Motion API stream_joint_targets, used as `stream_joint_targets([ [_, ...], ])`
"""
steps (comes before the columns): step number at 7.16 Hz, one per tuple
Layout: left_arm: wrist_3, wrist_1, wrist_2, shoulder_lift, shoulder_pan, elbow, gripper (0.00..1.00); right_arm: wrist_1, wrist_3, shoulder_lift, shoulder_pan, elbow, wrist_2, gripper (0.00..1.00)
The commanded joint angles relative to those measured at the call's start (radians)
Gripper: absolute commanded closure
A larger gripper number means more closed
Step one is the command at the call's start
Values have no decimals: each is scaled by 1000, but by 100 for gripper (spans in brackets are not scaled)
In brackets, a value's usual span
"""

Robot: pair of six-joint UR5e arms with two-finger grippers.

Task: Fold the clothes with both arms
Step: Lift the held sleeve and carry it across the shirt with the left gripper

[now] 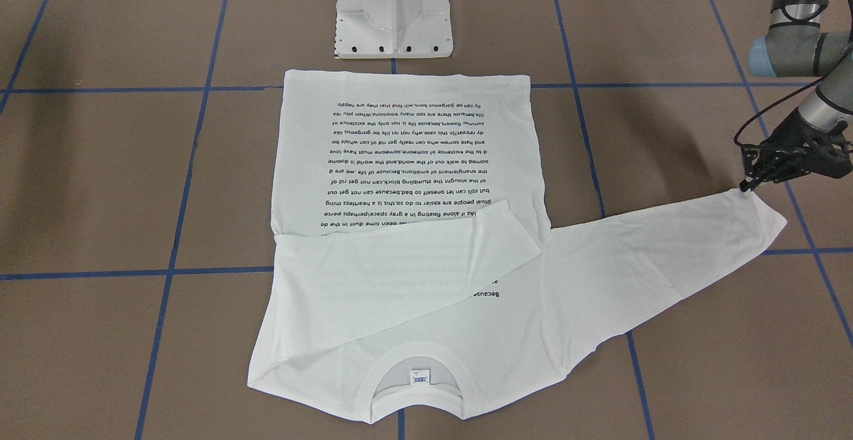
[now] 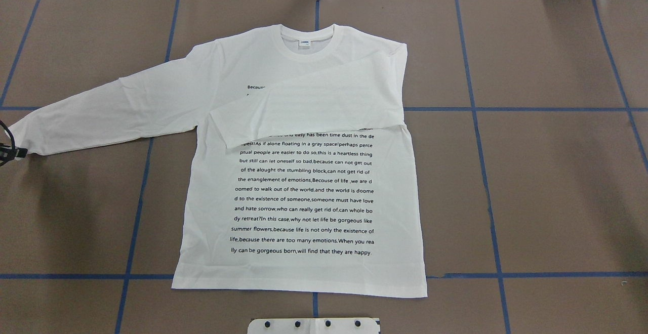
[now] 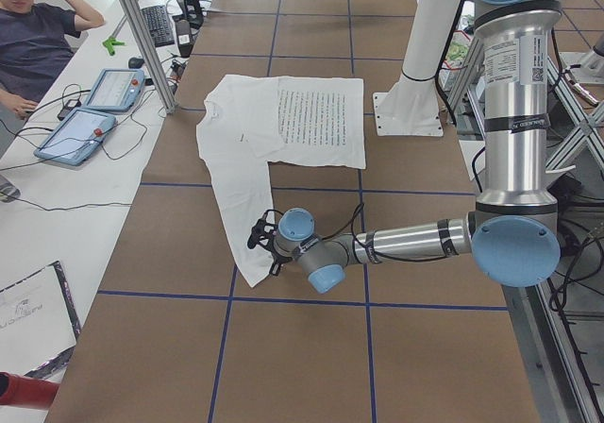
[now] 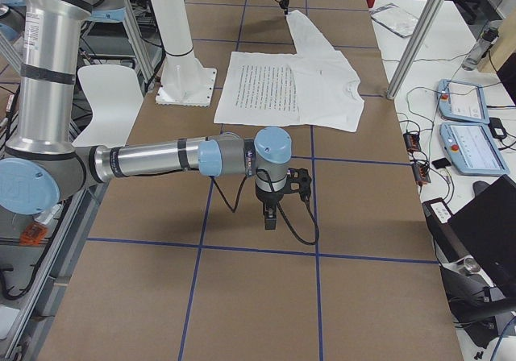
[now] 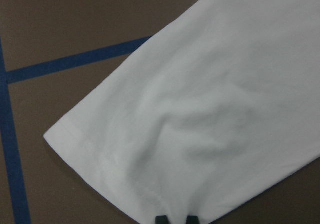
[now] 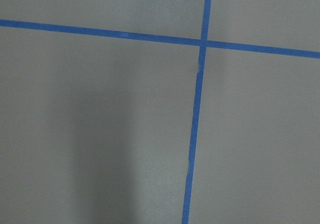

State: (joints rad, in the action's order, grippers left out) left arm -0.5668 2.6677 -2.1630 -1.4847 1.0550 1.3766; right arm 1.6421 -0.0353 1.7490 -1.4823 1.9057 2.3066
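My left pincer [image 1: 748, 187] grips the outstretched cuff of the shirt [image 1: 406, 160]; my right pincer [image 4: 270, 216] hangs well apart from it, wide open.

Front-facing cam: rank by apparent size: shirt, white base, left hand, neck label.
1. shirt
2. white base, cropped at the top edge but clearly bigger than the hand
3. left hand
4. neck label

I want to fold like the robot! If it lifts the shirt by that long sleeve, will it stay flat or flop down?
Probably floppy: the sleeve puckers where the left gripper seems to pinch its end. Likely light too: the shirt looks thin and lies flat. The folded sleeve draped across the chest suggests easy bending.
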Motion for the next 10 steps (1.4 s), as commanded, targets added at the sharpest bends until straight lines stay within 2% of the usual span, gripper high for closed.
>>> stream_joint_targets([
  [1, -2, -3, -4, -50, 8, 54, 100, -1, 0, -2, -1, 1, -1, 0],
  [2, -5, -29, -9, -87, 13, 56, 100, -1, 0, -2, -1, -2, -1, 0],
  [3, -25, -107, -11, -151, 20, 70, 100, -1, -2, -3, -1, 0, -1, 0],
  [4, -25, -208, -12, -220, 22, 94, 100, -1, -2, -3, -1, -2, -1, 0],
  [7, -105, -620, -11, -472, 19, 211, 100, -1, -2, -11, -1, -4, -1, 0],
  [8, -160, -702, -12, -565, 14, 213, 100, 1, -2, -12, -1, -4, -1, 0],
  [10, -232, -733, -15, -661, -19, 213, 100, 1, -3, -14, -3, -4, 1, 0],
])
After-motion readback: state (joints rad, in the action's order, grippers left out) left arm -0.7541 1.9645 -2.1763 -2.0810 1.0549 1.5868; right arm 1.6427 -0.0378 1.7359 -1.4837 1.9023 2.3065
